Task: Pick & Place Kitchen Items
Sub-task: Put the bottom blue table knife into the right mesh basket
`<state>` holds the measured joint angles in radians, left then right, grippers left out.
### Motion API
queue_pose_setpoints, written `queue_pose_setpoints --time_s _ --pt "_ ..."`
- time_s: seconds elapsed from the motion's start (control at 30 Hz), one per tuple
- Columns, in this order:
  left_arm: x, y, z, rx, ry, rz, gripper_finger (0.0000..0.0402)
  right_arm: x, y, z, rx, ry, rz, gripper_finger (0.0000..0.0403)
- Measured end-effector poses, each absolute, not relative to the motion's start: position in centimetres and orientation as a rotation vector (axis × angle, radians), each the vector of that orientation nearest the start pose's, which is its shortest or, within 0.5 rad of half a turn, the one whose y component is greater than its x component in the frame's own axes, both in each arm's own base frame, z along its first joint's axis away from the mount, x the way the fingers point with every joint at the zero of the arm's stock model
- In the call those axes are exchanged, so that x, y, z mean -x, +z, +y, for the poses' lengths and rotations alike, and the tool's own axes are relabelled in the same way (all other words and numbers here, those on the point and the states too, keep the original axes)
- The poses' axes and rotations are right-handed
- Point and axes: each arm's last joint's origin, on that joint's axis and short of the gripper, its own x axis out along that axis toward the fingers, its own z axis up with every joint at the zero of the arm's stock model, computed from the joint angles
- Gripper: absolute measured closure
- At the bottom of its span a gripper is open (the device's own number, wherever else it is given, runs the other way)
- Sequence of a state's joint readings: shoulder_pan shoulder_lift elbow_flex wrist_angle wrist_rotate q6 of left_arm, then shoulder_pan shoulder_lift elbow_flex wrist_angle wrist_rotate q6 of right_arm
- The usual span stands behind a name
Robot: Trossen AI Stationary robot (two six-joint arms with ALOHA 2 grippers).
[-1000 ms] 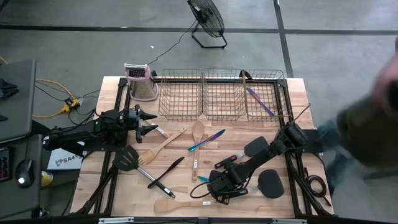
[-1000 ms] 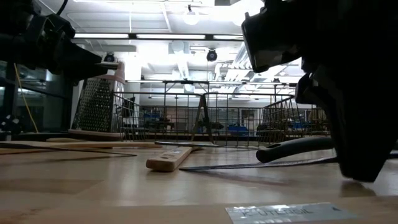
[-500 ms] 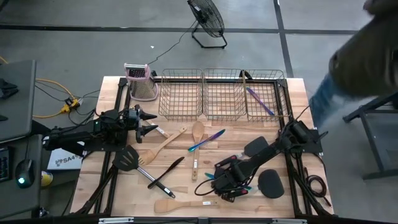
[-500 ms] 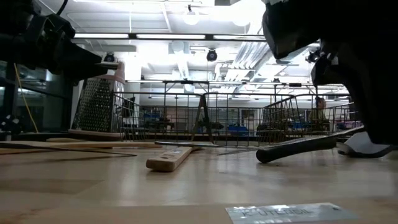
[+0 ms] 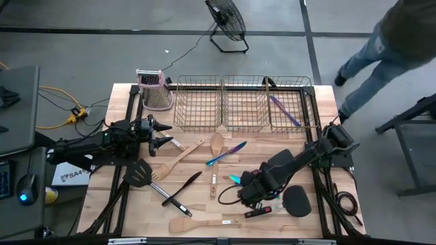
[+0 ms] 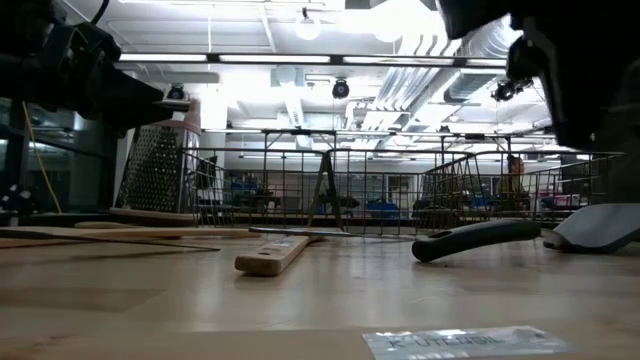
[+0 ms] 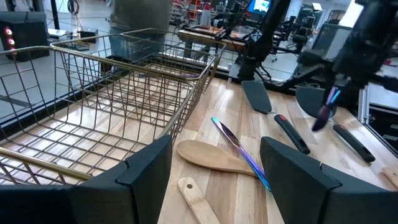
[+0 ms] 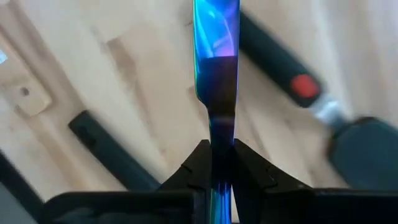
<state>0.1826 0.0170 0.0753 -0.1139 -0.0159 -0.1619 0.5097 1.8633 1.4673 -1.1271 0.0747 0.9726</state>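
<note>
My right gripper [image 5: 246, 192] hangs above the table's near right part, shut on a slim iridescent blue-purple cutlery piece [image 8: 216, 37], which also shows in the left wrist view [image 7: 326, 107]. My left gripper [image 5: 165, 134] waits open and level at the left, pointing toward the table's right edge. On the wood lie another iridescent piece [image 5: 227, 153], a wooden spoon [image 5: 216, 145], wooden spatulas [image 5: 178, 159] [image 5: 201, 224] and black spatulas [image 5: 139, 173] [image 5: 296, 201]. A third iridescent piece [image 5: 285, 111] lies in the right basket. My right gripper pinches the cutlery piece's narrow dark part [image 8: 216, 134] between its two fingers. The fingers come from above, pointing down, and cross the piece. The wider shiny end [image 7: 322, 118] sticks out to their left, a little slanted, clear of the table.
Three wire baskets [image 5: 198, 102] [image 5: 245, 102] [image 5: 291, 102] stand in a row at the far edge, a box grater [image 5: 154, 90] to their left. A black-red handle [image 5: 262, 212] lies under the right arm. A person [image 5: 388, 37] stands beyond the table's far right corner.
My right gripper has risen from the table's near part with the cutlery piece, drifting toward the far right and rolling a little; the piece is lifted clear. In the low view the gripper has gone up past the black handle. The person has walked toward the far right.
</note>
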Motion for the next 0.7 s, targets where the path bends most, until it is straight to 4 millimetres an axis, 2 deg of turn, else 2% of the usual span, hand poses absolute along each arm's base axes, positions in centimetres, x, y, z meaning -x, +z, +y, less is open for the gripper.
queue_pose_setpoints --time_s 0.33,0.7 --pt "-9.2 17.7 1.7 0.166 0.202 0.04 0.0161 -29.1 25.6 11.9 -0.308 -0.617 1.417 0.0373" --pt "-9.2 17.7 1.7 0.166 0.203 0.04 0.0161 -27.7 28.7 4.4 -0.34 -0.885 1.38 0.0373"
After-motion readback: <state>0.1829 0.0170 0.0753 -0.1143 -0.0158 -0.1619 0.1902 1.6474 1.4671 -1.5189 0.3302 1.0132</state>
